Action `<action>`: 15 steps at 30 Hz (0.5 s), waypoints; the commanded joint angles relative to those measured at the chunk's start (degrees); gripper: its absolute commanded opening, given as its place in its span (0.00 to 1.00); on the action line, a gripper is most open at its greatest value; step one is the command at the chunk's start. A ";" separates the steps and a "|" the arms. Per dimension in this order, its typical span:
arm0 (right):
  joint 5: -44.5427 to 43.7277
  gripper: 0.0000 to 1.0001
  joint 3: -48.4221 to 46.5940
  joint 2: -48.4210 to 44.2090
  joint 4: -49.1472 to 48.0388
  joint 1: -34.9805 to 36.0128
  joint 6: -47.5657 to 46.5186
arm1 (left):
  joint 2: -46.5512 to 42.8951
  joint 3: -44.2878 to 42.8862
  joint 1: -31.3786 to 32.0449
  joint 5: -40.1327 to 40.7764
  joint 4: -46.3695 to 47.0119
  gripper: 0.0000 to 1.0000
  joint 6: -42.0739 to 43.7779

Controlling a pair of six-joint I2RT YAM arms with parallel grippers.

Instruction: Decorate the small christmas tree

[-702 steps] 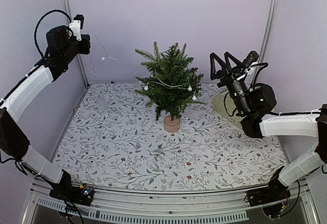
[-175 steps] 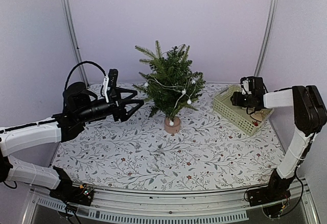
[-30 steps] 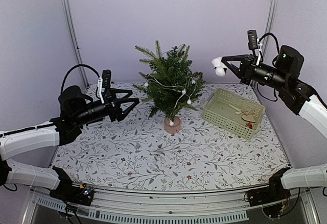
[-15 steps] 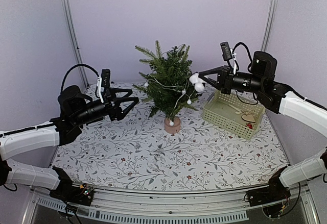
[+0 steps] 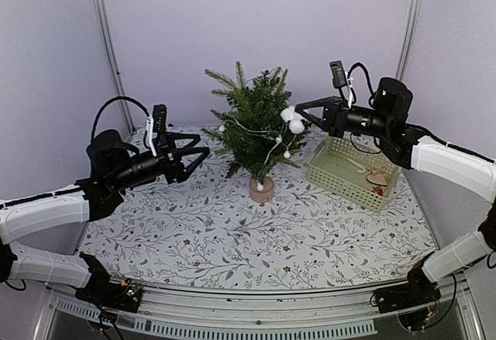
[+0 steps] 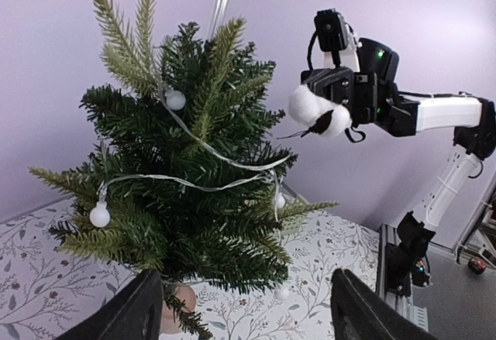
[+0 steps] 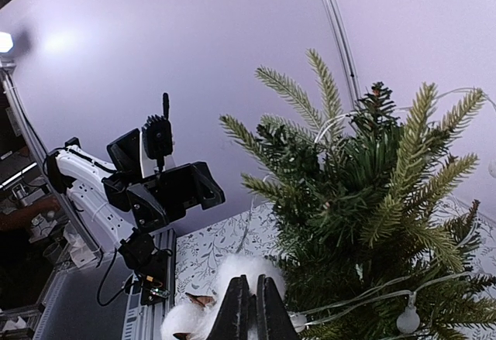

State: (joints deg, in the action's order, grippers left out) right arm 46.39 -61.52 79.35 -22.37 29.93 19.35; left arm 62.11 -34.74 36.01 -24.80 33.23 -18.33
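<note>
Floral-print table point(image 5: 194, 231) — dark green small christmas tree point(image 5: 256, 127), white-bulb string point(image 6: 99, 215), tan base point(image 5: 260, 190)

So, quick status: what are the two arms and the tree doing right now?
Right gripper shut on white cotton puff, near upper branches of the small christmas tree. Left gripper open, empty, beside it. Nothing blocking.
</note>
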 commanded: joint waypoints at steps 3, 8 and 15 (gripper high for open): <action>3.83 0.01 -2.20 -2.12 2.11 3.65 -2.13 | -3.89 -5.85 6.55 4.70 -5.77 0.72 14.62; -2.45 0.00 -8.60 -2.18 17.86 9.17 -12.67 | -2.85 -13.27 13.99 10.57 -14.37 0.67 27.38; -8.38 0.00 -12.97 -1.10 28.27 15.73 -18.72 | 3.00 -21.11 26.12 24.31 -23.16 0.61 42.08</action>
State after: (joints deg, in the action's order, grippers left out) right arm 42.44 -71.77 78.46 -2.85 43.00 5.72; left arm 61.67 -52.93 56.88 -9.91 17.76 12.05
